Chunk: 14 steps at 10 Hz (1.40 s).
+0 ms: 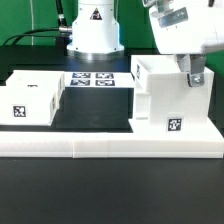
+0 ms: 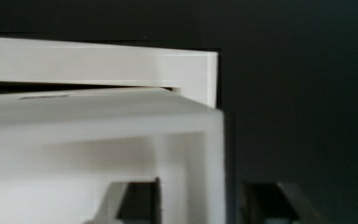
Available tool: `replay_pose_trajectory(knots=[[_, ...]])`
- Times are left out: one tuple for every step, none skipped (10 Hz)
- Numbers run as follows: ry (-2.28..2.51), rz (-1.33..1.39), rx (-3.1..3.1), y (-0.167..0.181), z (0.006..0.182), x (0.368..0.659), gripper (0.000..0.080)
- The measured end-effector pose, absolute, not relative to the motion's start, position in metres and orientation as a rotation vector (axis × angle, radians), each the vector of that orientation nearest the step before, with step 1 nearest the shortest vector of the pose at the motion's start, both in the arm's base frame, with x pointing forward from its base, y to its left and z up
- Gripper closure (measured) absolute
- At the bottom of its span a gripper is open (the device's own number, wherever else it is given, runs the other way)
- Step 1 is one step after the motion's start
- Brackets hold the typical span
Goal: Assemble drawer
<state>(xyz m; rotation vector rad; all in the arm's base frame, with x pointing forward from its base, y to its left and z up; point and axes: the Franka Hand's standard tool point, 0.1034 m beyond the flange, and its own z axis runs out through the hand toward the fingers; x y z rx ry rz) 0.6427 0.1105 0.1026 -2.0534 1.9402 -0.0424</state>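
Two white pieces of the drawer show in the exterior view. The tall boxy drawer shell (image 1: 170, 100) stands upright at the exterior view's right, with a black-and-white square tag low on its near face. The smaller drawer tray (image 1: 35, 98) sits well apart from it at the exterior view's left, also tagged on its near face. The shell stands on a white platform, and the tray rests on the black bench (image 1: 100, 112), just behind the long low white rail (image 1: 100, 148) that runs across the front. Between them and further back lies the marker board (image 1: 95, 80), in front of the arm's white base (image 1: 95, 30).

The arm reaches down from the upper right, and the tool (image 1: 191, 80) is at the top of the shell, on its side toward the exterior view's right. In the wrist view the picture is blurred. White shell (image 2: 105, 130) walls fill its lower left, and a narrow upright wall edge runs down between two dark shapes that appear to be the tool (image 2: 194, 205) fingers. I cannot tell whether those fingers are pressed on the wall or stand apart from it.
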Motion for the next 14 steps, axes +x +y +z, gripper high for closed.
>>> replay_pose_trajectory(knots=[[1.932, -0.05, -2.056, 0.111, 0.104, 0.644, 0.0425], [1.927, -0.055, -2.058, 0.111, 0.106, 0.645, 0.0425], [1.921, -0.062, -2.059, 0.111, 0.107, 0.646, 0.0245], [1.914, -0.07, -2.061, 0.111, 0.108, 0.647, 0.0176], [1.907, -0.074, -2.066, 0.111, 0.108, 0.647, 0.0176], [1.903, -0.076, -2.069, 0.112, 0.108, 0.647, 0.0155], [1.831, -0.088, -2.135, 0.11, 0.111, 0.646, 0.0155], [1.728, -0.086, -2.224, 0.104, 0.121, 0.641, 0.015], [1.656, -0.067, -2.288, 0.101, 0.132, 0.634, 0.015], [1.542, -0.066, -2.371, 0.097, 0.138, 0.63, 0.015], [1.464, -0.084, -2.42, 0.094, 0.142, 0.629, 0.015], [1.464, -0.079, -2.424, 0.096, 0.138, 0.628, 0.015], [1.434, -0.083, -2.444, 0.096, 0.137, 0.628, 0.015], [1.31, -0.095, -2.526, 0.094, 0.137, 0.626, 0.015]])
